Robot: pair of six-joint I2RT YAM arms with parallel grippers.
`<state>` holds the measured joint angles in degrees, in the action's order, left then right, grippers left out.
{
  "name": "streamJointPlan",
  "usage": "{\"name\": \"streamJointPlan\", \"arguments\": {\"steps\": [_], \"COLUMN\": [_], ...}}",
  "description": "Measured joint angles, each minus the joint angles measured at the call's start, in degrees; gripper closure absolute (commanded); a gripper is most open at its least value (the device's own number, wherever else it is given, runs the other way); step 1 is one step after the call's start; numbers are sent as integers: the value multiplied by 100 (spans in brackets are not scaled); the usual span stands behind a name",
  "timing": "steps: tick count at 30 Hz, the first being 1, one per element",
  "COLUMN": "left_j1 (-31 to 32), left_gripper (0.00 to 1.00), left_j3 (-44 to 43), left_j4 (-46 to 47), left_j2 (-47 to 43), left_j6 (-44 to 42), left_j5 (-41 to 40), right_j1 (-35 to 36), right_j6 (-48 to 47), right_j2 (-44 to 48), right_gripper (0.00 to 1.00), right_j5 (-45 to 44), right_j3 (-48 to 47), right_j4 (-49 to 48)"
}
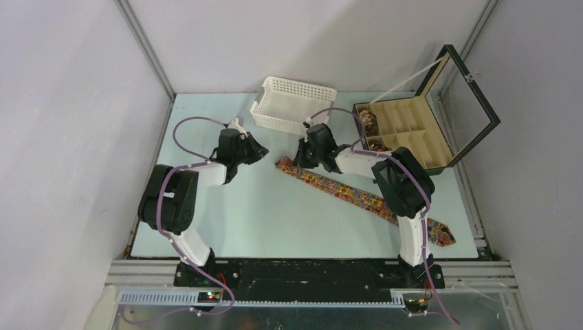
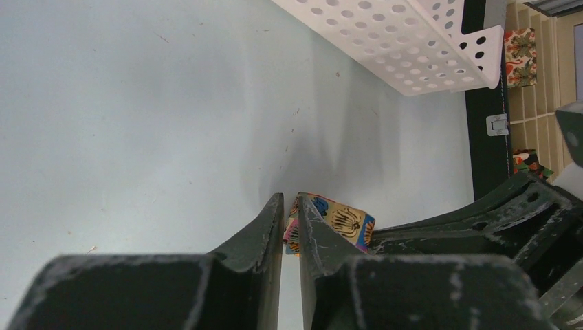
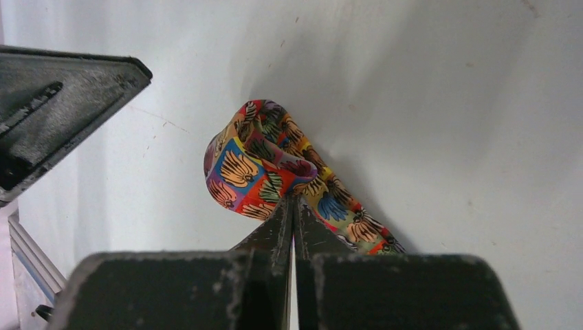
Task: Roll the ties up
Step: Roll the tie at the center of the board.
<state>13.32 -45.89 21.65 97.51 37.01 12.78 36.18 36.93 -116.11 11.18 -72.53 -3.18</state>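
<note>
One patterned tie (image 1: 350,192) lies flat as a diagonal strip from the table's middle to the front right. Its narrow end is folded over into a small loop (image 3: 251,165). My right gripper (image 3: 293,201) is shut on that folded end, low at the table (image 1: 301,162). My left gripper (image 1: 260,151) is just left of the tie's end with its jaws nearly together and nothing between them. In the left wrist view (image 2: 290,199) the tie's end (image 2: 340,221) shows just beyond the fingertips.
A white perforated basket (image 1: 292,103) stands at the back, also in the left wrist view (image 2: 399,48). A black compartmented box (image 1: 440,148) with its lid open stands at the back right, with rolled ties (image 1: 369,122) in its left compartments.
</note>
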Motion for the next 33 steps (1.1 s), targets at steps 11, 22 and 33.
{"name": "streamJointPlan", "arguments": {"steps": [11,22,33], "left_j1": [0,35,173], "left_gripper": [83,84,85], "left_j3": [-39,-238,-293], "left_j4": [-4,-7,-42], "left_j2": [39,308,542], "left_j6": [-7,-31,-155], "left_j5": [11,127,140], "right_j1": [142,140,140], "right_j6": [24,28,153], "right_j2": [-304,-393,-671], "right_gripper": [100,100,100], "right_j5": [2,28,109], "right_j3": [-9,-76,-424], "right_j4": [-33,-173,-214]}}
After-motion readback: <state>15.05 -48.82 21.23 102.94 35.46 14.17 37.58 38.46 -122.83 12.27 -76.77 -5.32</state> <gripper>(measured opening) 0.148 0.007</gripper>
